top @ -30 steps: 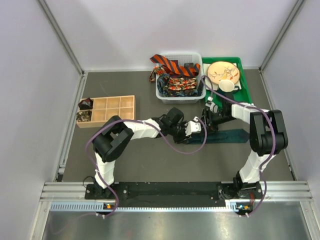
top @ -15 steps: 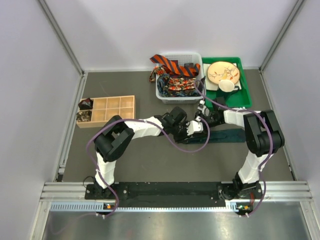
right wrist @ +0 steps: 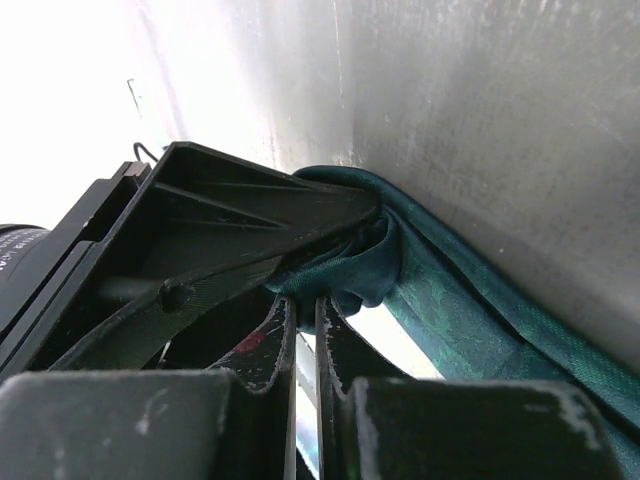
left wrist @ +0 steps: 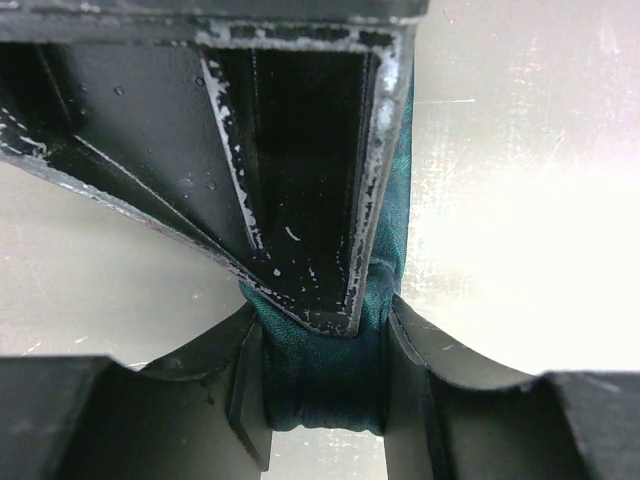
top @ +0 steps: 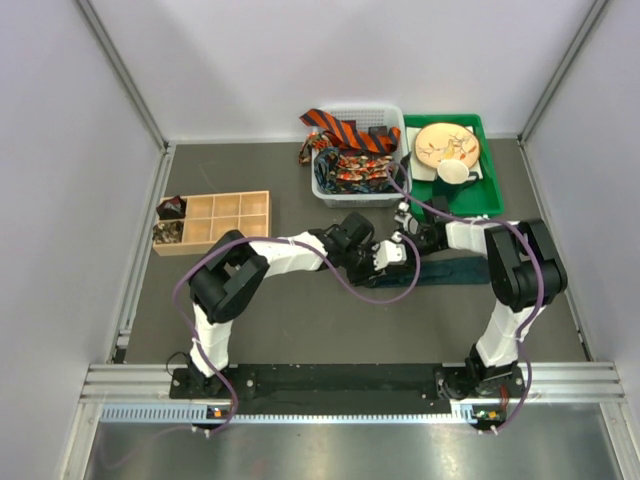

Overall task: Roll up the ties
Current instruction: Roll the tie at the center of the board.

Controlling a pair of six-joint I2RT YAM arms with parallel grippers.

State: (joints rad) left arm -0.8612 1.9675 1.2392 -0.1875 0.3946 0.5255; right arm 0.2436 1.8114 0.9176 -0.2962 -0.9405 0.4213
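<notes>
A dark teal tie (top: 462,270) lies flat on the grey table right of centre, its left end rolled up between the two grippers. In the left wrist view my left gripper (left wrist: 325,340) is shut on that small roll (left wrist: 325,385), one finger on each side. My right gripper (right wrist: 306,315) meets it from the right, its thin fingertips (right wrist: 280,335) closed on a fold of the teal tie (right wrist: 345,265). The rest of the tie trails away to the right (right wrist: 470,300). From above, the left gripper (top: 385,256) and right gripper (top: 404,241) touch tip to tip.
A white basket (top: 322,190) at the back holds more patterned ties, and an orange-and-black striped tie (top: 335,127) hangs over its rim. A green tray (top: 484,192) beside it carries a wooden plate and a white cup. A wooden compartment box (top: 228,219) sits at the left.
My right gripper has moved left up to the left gripper and closed its fingers on the tie's rolled end. The left gripper has kept its hold.
</notes>
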